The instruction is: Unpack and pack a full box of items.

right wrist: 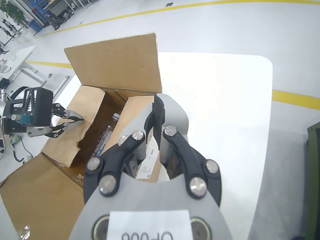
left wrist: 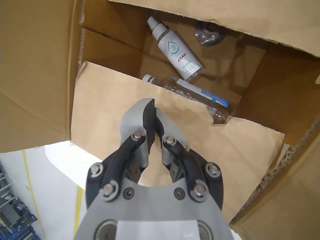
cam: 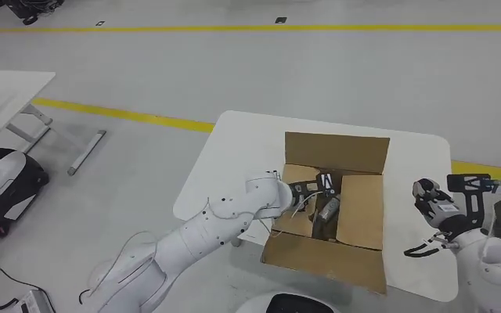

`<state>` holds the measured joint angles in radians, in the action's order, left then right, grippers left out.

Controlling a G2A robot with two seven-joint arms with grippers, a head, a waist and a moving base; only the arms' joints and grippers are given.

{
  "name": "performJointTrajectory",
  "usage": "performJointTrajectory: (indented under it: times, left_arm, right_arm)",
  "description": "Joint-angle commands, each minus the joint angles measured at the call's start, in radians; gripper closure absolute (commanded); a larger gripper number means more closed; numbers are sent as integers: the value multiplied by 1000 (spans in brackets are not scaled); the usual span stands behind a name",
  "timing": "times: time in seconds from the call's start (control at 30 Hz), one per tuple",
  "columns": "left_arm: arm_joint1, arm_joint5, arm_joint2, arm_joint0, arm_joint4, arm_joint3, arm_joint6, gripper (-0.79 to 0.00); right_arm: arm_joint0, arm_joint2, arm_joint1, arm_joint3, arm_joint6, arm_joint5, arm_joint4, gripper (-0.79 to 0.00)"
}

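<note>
The cardboard box (cam: pixel 337 152) stands open on the white tabletop (cam: pixel 235 149). Its far flap is upright, its near flap is folded outward, and its two side flaps lean in over the opening.

The left gripper (left wrist: pixel 153 104) hangs over the side flap nearest its own arm, with its tips close above the cardboard. Whether they touch the flap cannot be told. Its fingers are pressed together with nothing between them. From the right wrist view the same gripper (right wrist: pixel 79 119) shows at that flap's edge, pointing toward the middle of the box.

Three things lie on the floor of the box. A white spray bottle (left wrist: pixel 176 52) lies on its side near the middle. A clear plastic bottle (left wrist: pixel 190 92) lies just beside it, partly hidden under the torn edge of the flap below the left gripper. A round metal flange (left wrist: pixel 208 34) sits half under the opposite flap, a little apart from the spray bottle. The clear plastic bottle (right wrist: pixel 105 136) also shows through the gap between the two side flaps.

The right gripper (right wrist: pixel 157 102) is outside the box, above the tabletop on the side away from the left arm, and it faces the box. Its fingers are pressed together and hold nothing. A white paper label (right wrist: pixel 150 162) is stuck on the outside of the box wall nearest it.
</note>
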<state>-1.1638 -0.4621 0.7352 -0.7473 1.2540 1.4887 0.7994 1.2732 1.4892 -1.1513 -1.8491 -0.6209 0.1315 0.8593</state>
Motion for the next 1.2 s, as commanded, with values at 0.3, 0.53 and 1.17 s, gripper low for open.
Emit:
performJointTrajectory:
  times: [0.3, 0.53, 1.17]
  left_arm:
    - [69, -208, 237, -109, 50, 295, -145, -785]
    - [133, -513, 442, -270, 90, 435, -336, -785]
    - [184, -550, 407, -296, 370, 540, -454, -785]
  right_arm:
    - [-2, 11, 3, -1, 10, 16, -41, 0]
    - [-13, -5, 3, 16, 15, 35, -65, 0]
    - [-30, -38, 6, 26, 3, 36, -50, 0]
